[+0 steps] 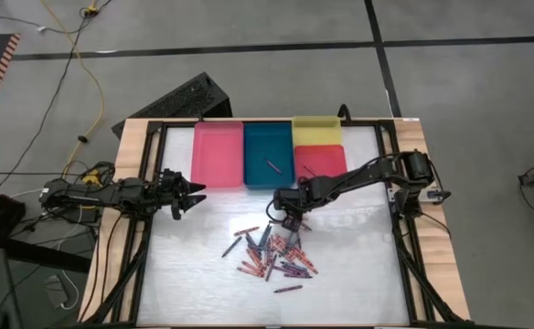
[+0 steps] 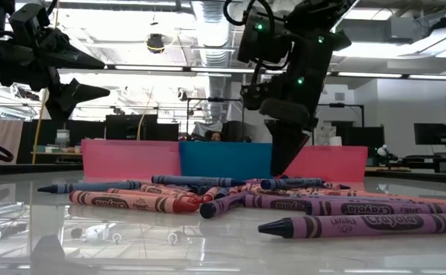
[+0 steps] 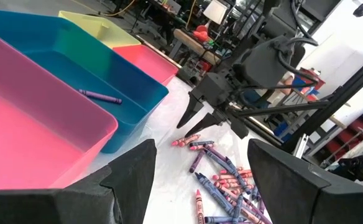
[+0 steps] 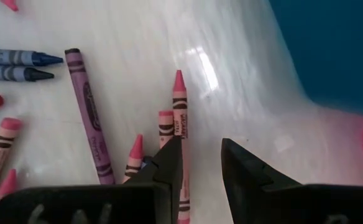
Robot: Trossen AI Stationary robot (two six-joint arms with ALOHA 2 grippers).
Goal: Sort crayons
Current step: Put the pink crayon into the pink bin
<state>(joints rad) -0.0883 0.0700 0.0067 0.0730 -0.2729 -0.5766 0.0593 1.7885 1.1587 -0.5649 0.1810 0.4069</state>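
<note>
The crayons (image 1: 272, 254) lie in a loose pile of red, pink, purple and blue sticks on the white table top, also seen in the low view (image 2: 231, 200). My right gripper (image 1: 290, 219) points down at the pile's far edge, its fingers a little apart with nothing between them (image 4: 201, 155). A pink crayon (image 4: 180, 106) lies beside one finger. One purple crayon (image 1: 272, 166) lies in the teal tray (image 1: 269, 137). My left gripper (image 1: 189, 194) is partly open and empty in the air near the pink tray (image 1: 217, 153). My right gripper has one fingertip (image 4: 172, 155) over the near end of the pink crayon (image 4: 180, 127), coming from above. I cannot tell whether it touches the crayon. The crayon lies flat on the table.
Four trays stand at the table's far edge: pink, teal, and yellow (image 1: 317, 131) behind red (image 1: 320, 160). A black frame (image 1: 404, 256) runs around the white table top. Bare table top lies left of the pile (image 1: 185, 265).
</note>
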